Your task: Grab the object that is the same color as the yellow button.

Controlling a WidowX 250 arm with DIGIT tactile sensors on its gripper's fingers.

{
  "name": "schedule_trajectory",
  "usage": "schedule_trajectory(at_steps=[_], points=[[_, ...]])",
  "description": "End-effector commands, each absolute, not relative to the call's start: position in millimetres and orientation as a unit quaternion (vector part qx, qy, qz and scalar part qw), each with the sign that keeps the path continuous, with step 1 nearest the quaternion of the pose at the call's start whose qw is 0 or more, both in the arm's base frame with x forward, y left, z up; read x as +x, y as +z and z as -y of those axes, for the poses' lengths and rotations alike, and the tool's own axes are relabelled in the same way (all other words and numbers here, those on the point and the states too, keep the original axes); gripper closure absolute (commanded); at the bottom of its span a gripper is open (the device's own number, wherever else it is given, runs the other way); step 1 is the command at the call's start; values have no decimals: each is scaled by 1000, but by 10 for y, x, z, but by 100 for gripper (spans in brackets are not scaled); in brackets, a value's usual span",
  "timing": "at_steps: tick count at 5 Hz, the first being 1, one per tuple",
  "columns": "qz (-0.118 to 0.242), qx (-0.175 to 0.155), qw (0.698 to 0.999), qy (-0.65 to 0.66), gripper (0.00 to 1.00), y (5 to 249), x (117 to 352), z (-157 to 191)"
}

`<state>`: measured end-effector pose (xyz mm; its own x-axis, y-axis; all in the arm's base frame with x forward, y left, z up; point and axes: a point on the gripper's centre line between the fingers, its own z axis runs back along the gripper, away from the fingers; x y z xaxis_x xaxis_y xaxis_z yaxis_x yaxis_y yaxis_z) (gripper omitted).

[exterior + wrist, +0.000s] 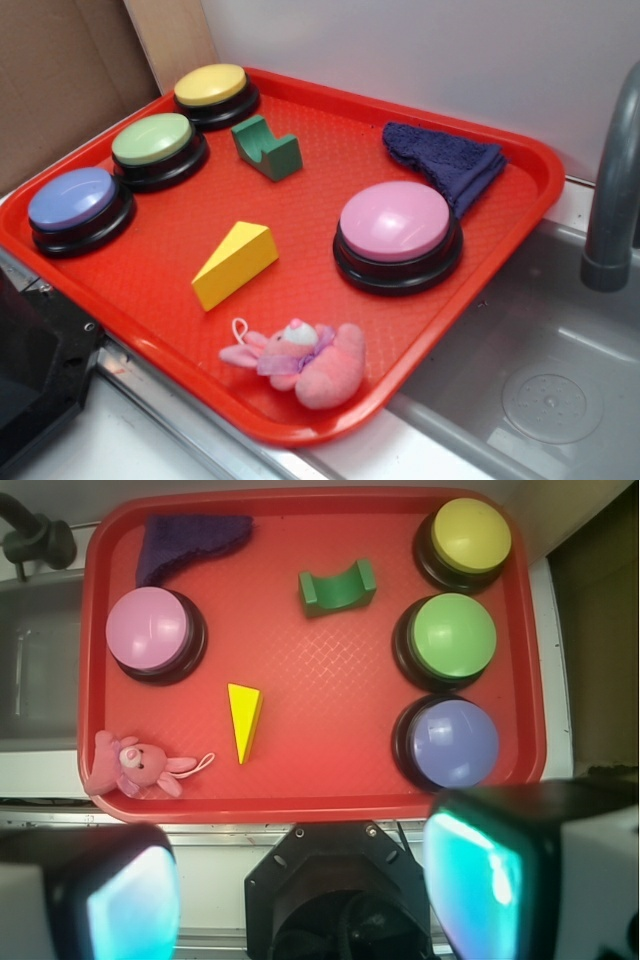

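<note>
red tray (520, 160) beside a grey sink (560, 380) holds the yellow wedge (235, 264); gripper (300, 900) spread wide, empty

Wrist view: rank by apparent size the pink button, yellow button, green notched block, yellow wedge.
1. Round pink-domed push button, largest.
2. Round yellow-domed push button, somewhat smaller.
3. Green notched wooden block and small yellow wooden wedge look close in size; not ranking them.
</note>
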<state>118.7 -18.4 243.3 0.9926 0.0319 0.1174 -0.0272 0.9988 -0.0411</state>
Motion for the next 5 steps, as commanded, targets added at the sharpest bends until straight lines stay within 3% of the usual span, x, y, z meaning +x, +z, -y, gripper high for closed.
schedule_trajectory(at_steps=[1, 3, 5], points=[[59, -20, 998, 15, 0, 2433, 1187, 184], [58, -20, 998, 35, 0, 1748, 1436, 425], [106, -34, 989, 101, 0, 1018, 1584, 601]])
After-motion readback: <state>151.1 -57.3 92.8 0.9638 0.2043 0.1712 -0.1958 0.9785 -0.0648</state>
